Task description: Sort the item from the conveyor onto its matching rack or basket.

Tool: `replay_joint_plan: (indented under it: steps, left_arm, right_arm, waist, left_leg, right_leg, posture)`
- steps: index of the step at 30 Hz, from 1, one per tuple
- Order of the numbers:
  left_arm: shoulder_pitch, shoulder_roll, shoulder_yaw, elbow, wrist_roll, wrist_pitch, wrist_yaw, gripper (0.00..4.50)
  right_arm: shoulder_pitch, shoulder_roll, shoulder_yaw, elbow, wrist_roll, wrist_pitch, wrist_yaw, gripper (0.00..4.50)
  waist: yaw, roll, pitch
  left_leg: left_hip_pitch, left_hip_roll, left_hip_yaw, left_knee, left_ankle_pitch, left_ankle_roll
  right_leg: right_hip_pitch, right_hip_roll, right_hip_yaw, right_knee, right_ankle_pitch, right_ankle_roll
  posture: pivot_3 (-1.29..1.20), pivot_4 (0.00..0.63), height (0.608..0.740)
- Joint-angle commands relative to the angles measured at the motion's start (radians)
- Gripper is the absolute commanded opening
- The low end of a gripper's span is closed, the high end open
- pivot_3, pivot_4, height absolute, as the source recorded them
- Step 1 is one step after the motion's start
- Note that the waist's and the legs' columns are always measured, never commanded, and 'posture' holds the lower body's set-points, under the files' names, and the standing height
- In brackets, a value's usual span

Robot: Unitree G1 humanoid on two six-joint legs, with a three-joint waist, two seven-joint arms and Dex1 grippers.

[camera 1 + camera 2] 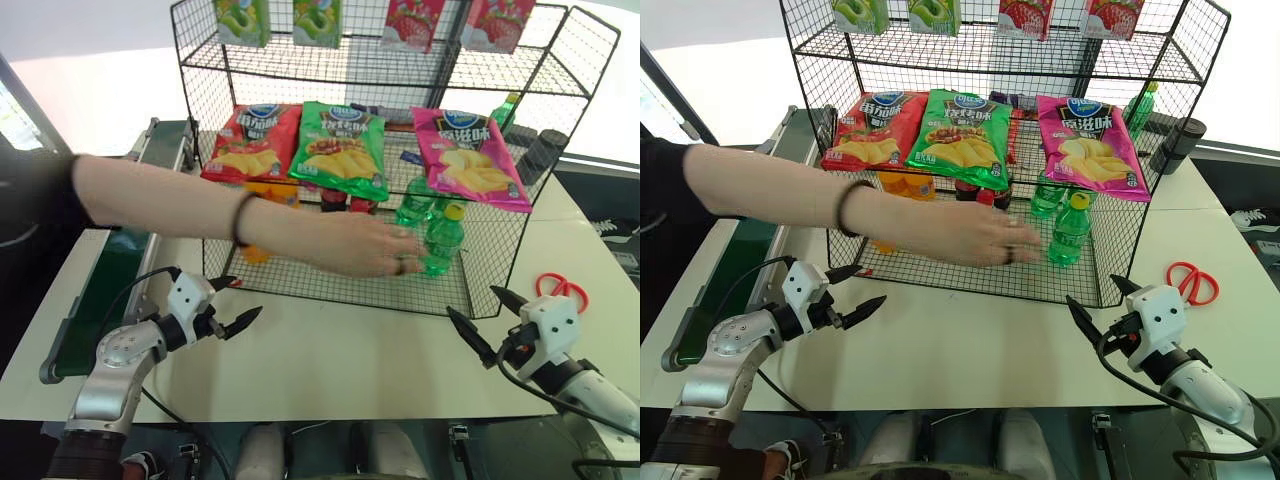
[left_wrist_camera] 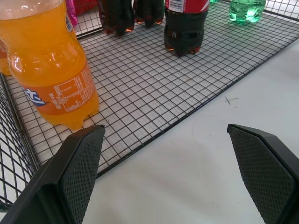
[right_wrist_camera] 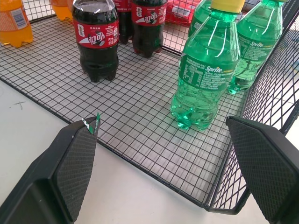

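Observation:
The item, a clear-green bottle (image 1: 443, 240) with a yellow cap, stands upright on the grid floor of the rack's lowest tier (image 1: 330, 285), near its right end; it shows in the right wrist view (image 3: 205, 70) too. A person's arm reaches in from the left, and the hand (image 1: 385, 250) lies close beside the bottle; I cannot tell if they touch. The conveyor (image 1: 110, 280) runs along the table's left side with nothing on the stretch I see. My left gripper (image 1: 238, 300) is open above the table in front of the rack's left end. My right gripper (image 1: 475, 303) is open before its right corner.
A second green bottle (image 3: 254, 42), cola bottles (image 3: 96, 42) and orange bottles (image 2: 51, 70) share the lowest tier. Chip bags (image 1: 340, 150) lie on the tier above, small packets (image 1: 320, 20) on top. Red scissors (image 1: 560, 288) lie on the table at right.

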Motion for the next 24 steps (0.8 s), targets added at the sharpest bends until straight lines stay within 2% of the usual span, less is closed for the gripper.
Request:
replay_joint_plan:
  steps: [1,24]
  left_arm:
    - [-0.001,0.005,0.015,-0.04,-0.015,-0.001,-0.002,4.5]
    - [-0.007,0.008,0.02,-0.065,-0.02,0.025,-0.001,4.5]
  right_arm:
    - [0.004,0.003,-0.012,-0.013,0.0,-0.024,0.001,4.49]
    - [-0.006,0.002,-0.006,-0.01,-0.002,-0.023,-0.002,4.49]
  waist:
    - [0.0,0.0,0.0]
    - [0.0,0.0,0.0]
  left_leg:
    - [0.0,0.0,0.0,0.0,0.0,0.0]
    - [0.0,0.0,0.0,0.0,0.0,0.0]
  right_leg:
    - [0.0,0.0,0.0,0.0,0.0,0.0]
    - [0.0,0.0,0.0,0.0,0.0,0.0]
  posture:
    - [0.0,0.15,0.74]
    - [0.0,0.15,0.74]
